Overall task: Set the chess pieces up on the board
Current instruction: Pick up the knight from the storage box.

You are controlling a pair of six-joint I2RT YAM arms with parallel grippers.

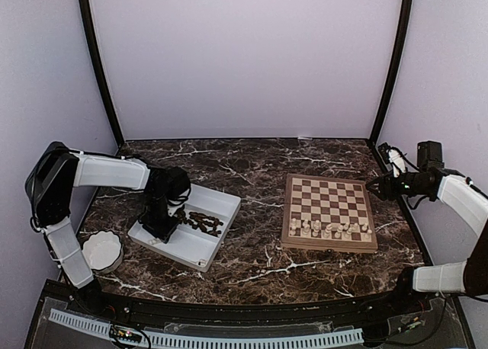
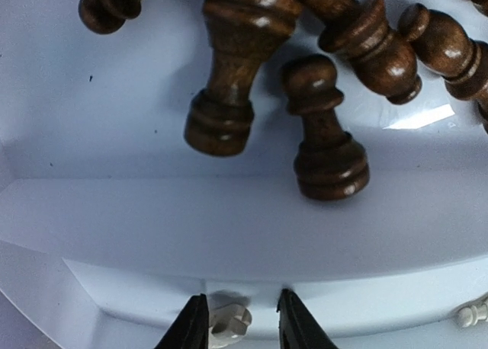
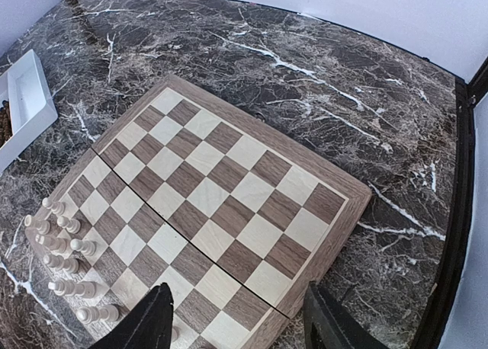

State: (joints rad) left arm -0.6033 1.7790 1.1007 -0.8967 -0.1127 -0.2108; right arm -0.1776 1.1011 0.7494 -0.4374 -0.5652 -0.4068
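Note:
The board (image 1: pixel 328 204) lies right of centre, with several cream chess pieces (image 1: pixel 328 228) standing on its two near rows. They also show in the right wrist view (image 3: pixel 61 242) on the board (image 3: pixel 221 174). Dark brown pieces (image 1: pixel 202 222) lie heaped in the white tray (image 1: pixel 221 204). My left gripper (image 1: pixel 160 225) reaches down into the tray's near-left compartment. In its wrist view the left gripper (image 2: pixel 240 326) is open around a cream piece (image 2: pixel 229 322), which touches the left finger only. Dark pieces (image 2: pixel 324 136) lie beyond the divider. My right gripper (image 1: pixel 374 185) hovers open and empty by the board's far right edge (image 3: pixel 240 322).
A white scalloped bowl (image 1: pixel 101 251) stands near the left arm's base. The tray's divider wall (image 2: pixel 229 219) separates my left fingers from the dark pieces. Another cream piece (image 2: pixel 473 312) lies at the right of that compartment. The tray's corner (image 3: pixel 23 105) shows in the right wrist view.

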